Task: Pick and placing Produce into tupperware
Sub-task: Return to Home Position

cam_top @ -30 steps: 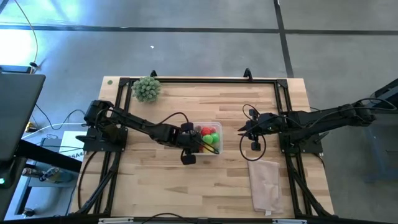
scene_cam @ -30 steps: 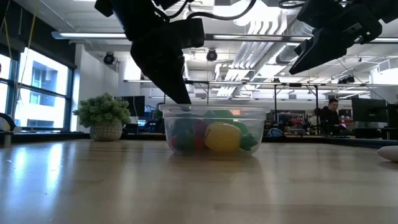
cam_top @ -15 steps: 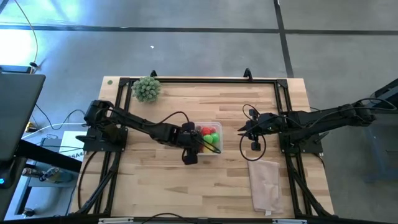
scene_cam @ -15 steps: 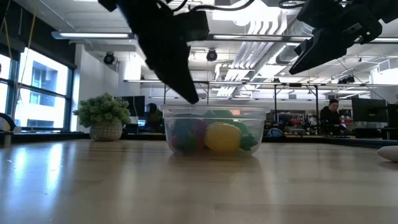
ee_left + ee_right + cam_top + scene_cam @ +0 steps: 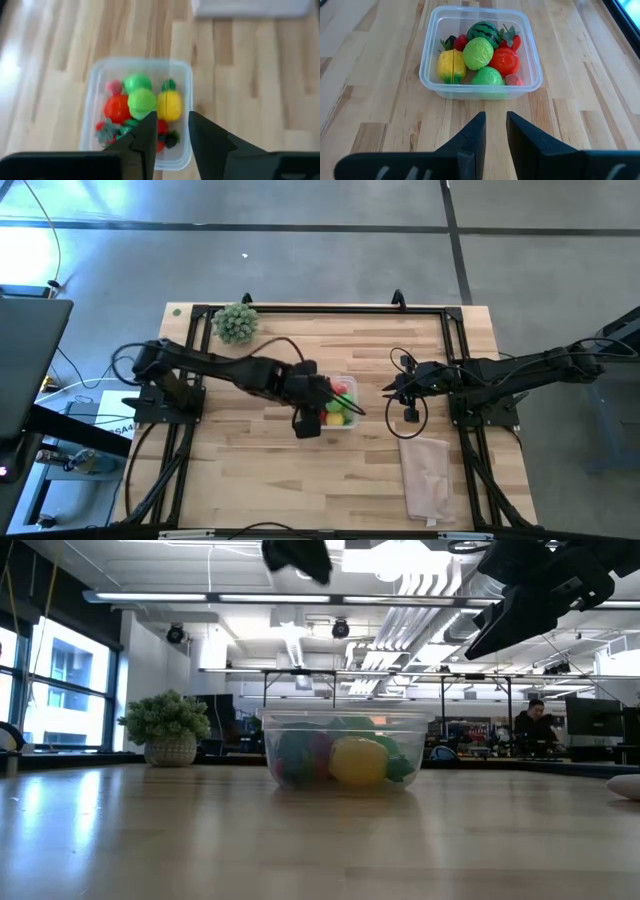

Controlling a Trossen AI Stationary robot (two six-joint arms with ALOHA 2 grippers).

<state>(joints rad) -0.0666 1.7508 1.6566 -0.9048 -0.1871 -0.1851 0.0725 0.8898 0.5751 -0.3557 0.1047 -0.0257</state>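
The left arm hangs narrow, empty jaws over the filled clear squarish plastic tupperware; the right arm, jaws narrow too, sits farther off.

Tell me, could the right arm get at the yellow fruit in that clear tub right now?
Probably yes. The right gripper faces the lidless tupperware across bare table, and the yellow fruit lies uncovered inside. The left gripper hangs above the tupperware and might crowd it.
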